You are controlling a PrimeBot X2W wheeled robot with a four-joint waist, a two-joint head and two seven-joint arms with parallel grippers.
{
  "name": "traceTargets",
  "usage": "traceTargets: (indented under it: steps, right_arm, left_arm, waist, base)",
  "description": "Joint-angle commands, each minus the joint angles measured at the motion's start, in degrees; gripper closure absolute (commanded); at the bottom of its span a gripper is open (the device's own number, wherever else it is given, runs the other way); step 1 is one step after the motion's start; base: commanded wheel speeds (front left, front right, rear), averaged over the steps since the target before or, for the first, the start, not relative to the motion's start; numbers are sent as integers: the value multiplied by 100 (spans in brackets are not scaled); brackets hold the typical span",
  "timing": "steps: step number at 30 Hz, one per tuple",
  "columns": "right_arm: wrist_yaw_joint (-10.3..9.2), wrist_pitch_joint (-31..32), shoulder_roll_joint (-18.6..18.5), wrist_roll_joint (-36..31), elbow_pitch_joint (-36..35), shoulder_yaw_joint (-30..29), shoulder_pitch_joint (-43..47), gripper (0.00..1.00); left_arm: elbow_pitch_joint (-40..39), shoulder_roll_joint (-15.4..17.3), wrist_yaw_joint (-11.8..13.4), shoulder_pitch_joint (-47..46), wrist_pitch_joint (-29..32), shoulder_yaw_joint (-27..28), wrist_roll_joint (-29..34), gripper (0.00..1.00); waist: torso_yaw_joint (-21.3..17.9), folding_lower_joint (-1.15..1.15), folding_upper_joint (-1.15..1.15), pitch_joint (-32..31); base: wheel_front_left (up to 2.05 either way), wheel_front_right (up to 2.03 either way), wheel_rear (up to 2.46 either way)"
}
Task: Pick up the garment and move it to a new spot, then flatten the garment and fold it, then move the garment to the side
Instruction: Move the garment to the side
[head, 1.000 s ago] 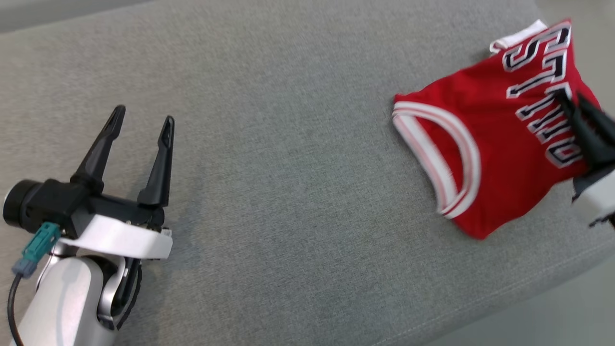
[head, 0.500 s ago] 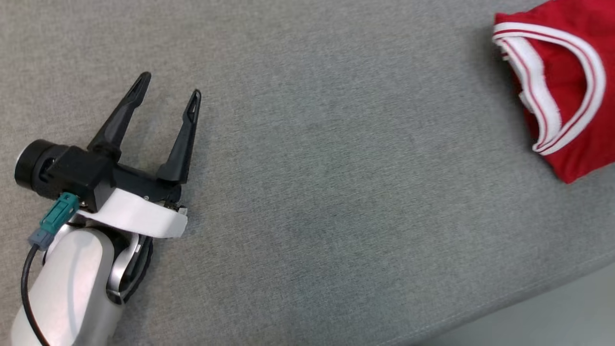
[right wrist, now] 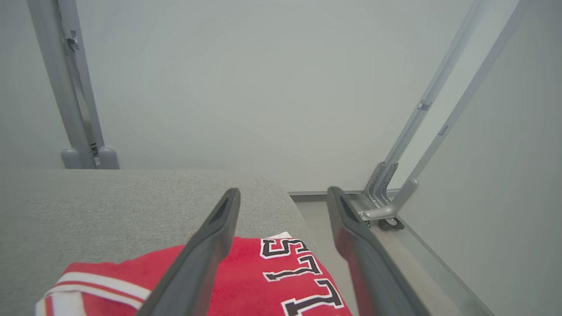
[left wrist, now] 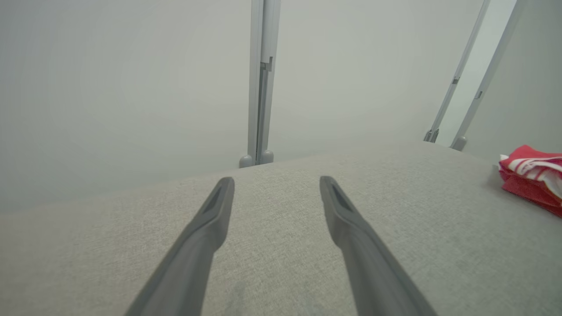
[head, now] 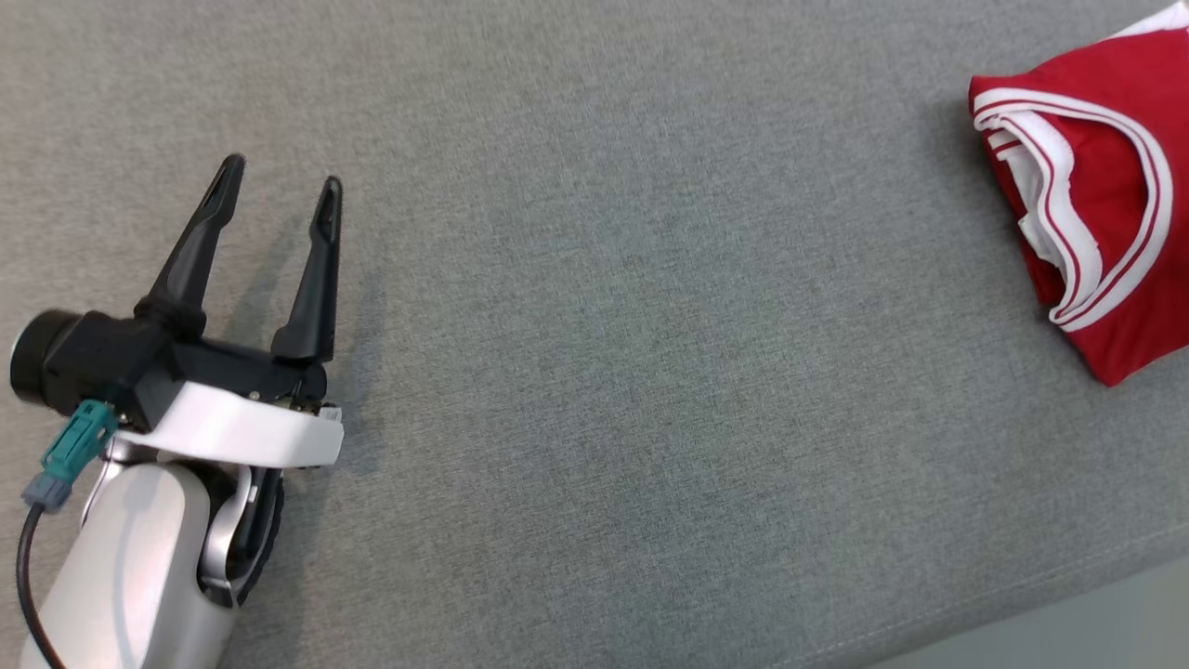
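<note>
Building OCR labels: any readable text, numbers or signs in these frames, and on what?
"LLS": black, white-edged block letters on the red jersey, right wrist view; the rest is cut off by the frame edge.
Small dark mark on the grey post: too small to read.
Nothing else legible.

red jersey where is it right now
The jersey lies folded at the head view's far right on the grey surface, under the open right gripper, far from the left gripper.
</note>
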Motion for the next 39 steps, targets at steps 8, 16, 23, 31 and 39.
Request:
traceTargets:
  steps: [8, 16, 23, 31, 39]
  right_arm:
    - [-2, -20, 1160, -916, -2128, -622, 1500, 0]
    - [-2, 530, 1886, -1294, -3500, -542, 2697, 0]
    - [-2, 986, 2225, -1382, -4040, -515, 3686, 0]
    - [-2, 1226, 2304, -1408, -4166, -507, 4334, 0]
    - [-2, 1403, 2355, -1436, -4376, -609, 4788, 0]
  left_arm:
    - [107, -151, 255, 677, -276, 356, -337, 0]
    - [160, -181, 398, 1155, -332, 444, -326, 0]
    - [266, -79, 468, 1675, -299, 458, -371, 0]
    - [216, 1, 531, 2166, -232, 448, -417, 0]
    - [136, 74, 466, 2390, -117, 415, -521, 0]
  waist:
    - [557, 0, 0, -1057]
    - [999, 0, 0, -1593]
    - [1317, 0, 0, -2163]
    - [1412, 0, 0, -2617]
    - [1510, 0, 0, -2930]
  base:
    - [0, 0, 0]
    - [0, 0, 0]
    - [0, 0, 0]
    - [0, 0, 0]
    - [0, 0, 0]
